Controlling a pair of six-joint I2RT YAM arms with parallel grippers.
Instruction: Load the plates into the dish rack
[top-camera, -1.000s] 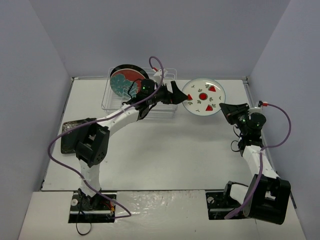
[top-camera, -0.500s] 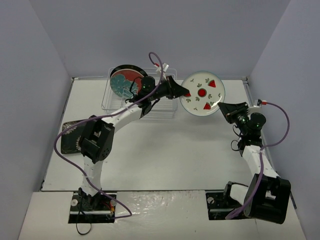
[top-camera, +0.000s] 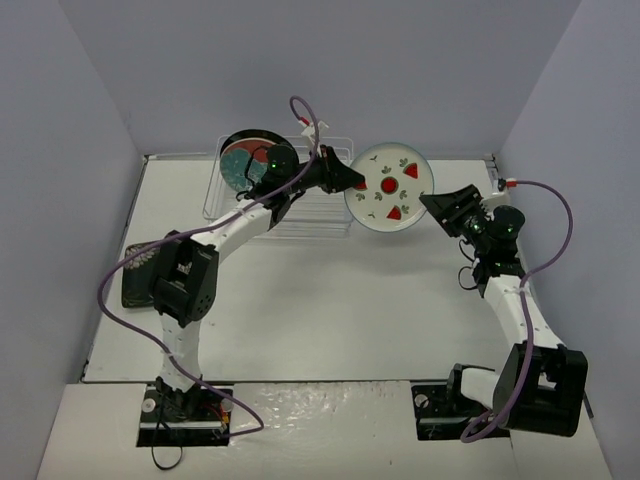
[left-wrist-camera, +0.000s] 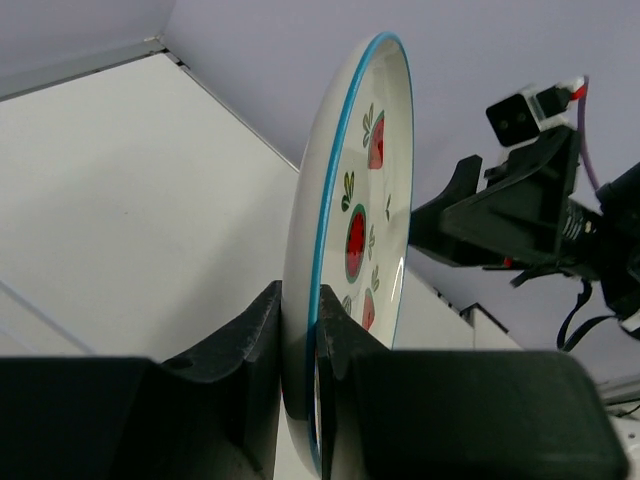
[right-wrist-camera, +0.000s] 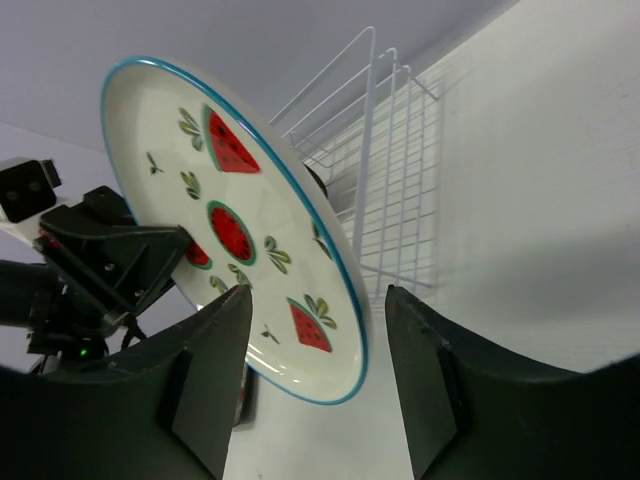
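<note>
Gripping white red-spotted plate (top-camera: 388, 188) by its left rim: left end effector (top-camera: 352, 185), clamped tight. Plate on edge in air above counter (top-camera: 330, 300), upper centre of frame, just right of dish rack (top-camera: 215, 208). Right end effector (top-camera: 432, 203) parted, fingers either side of plate's right rim. Red-and-teal plate (top-camera: 238, 165) upright in rack, upper left. Black floral plate (top-camera: 138, 285) flat, left edge of frame.
</note>
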